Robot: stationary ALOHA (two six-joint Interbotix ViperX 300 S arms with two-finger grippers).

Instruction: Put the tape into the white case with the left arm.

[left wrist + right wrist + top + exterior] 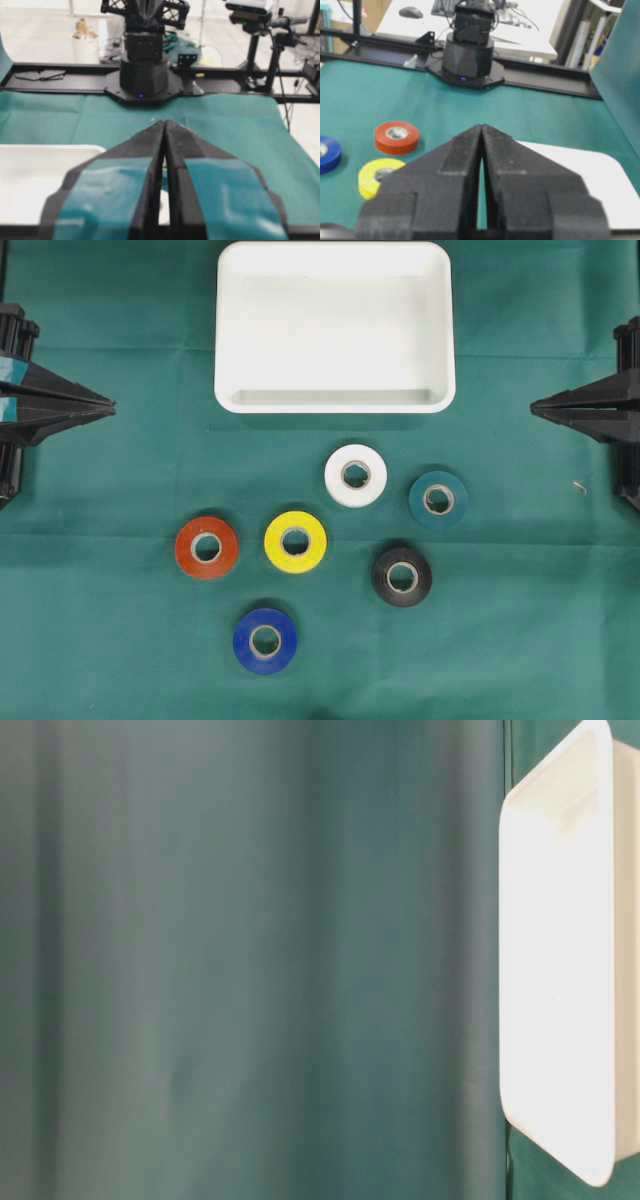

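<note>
Six tape rolls lie on the green cloth (120,470) below the white case (335,400): white (355,475), teal (438,499), red (206,547), yellow (295,541), black (402,577), blue (265,641). Left gripper (108,406) clenched, holding nothing, at left edge. Right gripper (537,409) clenched, holding nothing, at right edge.

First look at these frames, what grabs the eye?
Six bright tape rolls lie flat on the green cloth: white, teal, red, yellow, black, blue. Above them sits the shallow white rectangular plastic case, holding nothing.
</note>
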